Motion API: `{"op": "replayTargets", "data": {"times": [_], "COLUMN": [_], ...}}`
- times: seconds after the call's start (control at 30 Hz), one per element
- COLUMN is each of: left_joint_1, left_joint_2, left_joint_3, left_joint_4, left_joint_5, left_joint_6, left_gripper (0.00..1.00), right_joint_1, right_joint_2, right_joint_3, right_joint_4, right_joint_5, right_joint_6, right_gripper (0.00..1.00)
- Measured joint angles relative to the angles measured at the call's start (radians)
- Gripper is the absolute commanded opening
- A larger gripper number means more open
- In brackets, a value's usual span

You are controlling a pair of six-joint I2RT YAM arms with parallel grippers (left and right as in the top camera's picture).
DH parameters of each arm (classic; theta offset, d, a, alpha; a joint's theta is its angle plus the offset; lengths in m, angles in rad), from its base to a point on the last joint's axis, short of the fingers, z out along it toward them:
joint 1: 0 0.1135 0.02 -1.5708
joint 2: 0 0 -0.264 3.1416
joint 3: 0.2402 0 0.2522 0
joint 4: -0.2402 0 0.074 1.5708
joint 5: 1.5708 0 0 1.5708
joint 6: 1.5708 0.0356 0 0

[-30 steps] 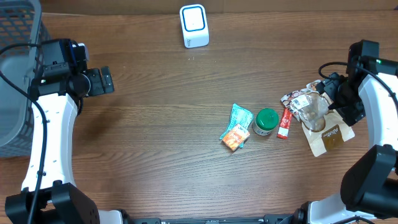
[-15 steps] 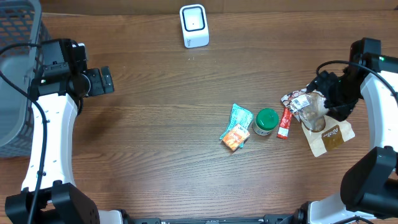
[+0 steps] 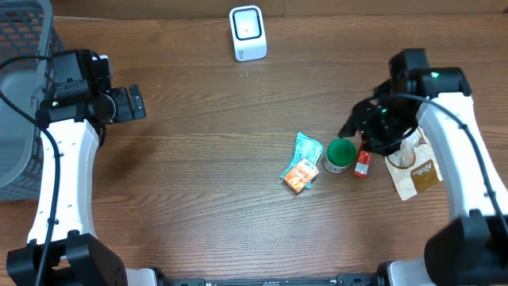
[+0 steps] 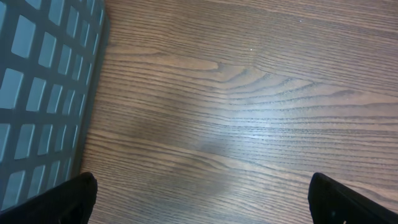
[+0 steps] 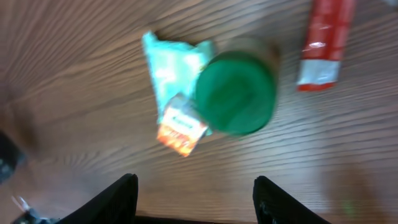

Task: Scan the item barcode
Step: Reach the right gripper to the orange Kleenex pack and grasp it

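A white barcode scanner stands at the table's far edge. Mid-table lie a teal packet, an orange packet, a green-lidded jar and a red stick pack. My right gripper hovers just beside and above the jar. In the blurred right wrist view the green lid, teal packet, orange packet and red stick lie ahead of the right gripper, which is open and holds nothing. My left gripper is open over bare wood at the far left.
A brown pouch and a crumpled clear wrapper lie partly under the right arm. A grey mesh basket stands at the left edge, and its wall shows in the left wrist view, where the left gripper is over bare wood.
The right arm has swung left from the pouch and wrapper pile to the green-lidded jar, its jaws narrowing. The left arm has not moved.
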Motion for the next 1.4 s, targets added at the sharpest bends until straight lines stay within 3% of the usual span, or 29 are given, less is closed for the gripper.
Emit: {"op": "replayTargets", "data": {"times": [0.3, 0.53, 1.07, 1.4], "left_joint_1": [0.000, 0.000, 0.000, 0.000], "left_joint_2": [0.000, 0.000, 0.000, 0.000], "left_joint_3": [0.000, 0.000, 0.000, 0.000], "left_joint_4": [0.000, 0.000, 0.000, 0.000], "left_joint_5": [0.000, 0.000, 0.000, 0.000], "left_joint_6": [0.000, 0.000, 0.000, 0.000], "left_gripper": [1.00, 1.00, 1.00, 1.00], "right_joint_1": [0.276, 0.413, 0.420, 0.420], "right_joint_2": [-0.071, -0.071, -0.069, -0.069], "right_joint_3": [-0.035, -0.243, -0.508, -0.564], "right_joint_4": [0.093, 0.337, 0.554, 0.639], "right_joint_5": [0.069, 0.110, 0.218, 0.242], "right_joint_6": [0.153, 0.309, 0.501, 0.550], "right_gripper": [0.61, 0.51, 0.35, 0.12]}}
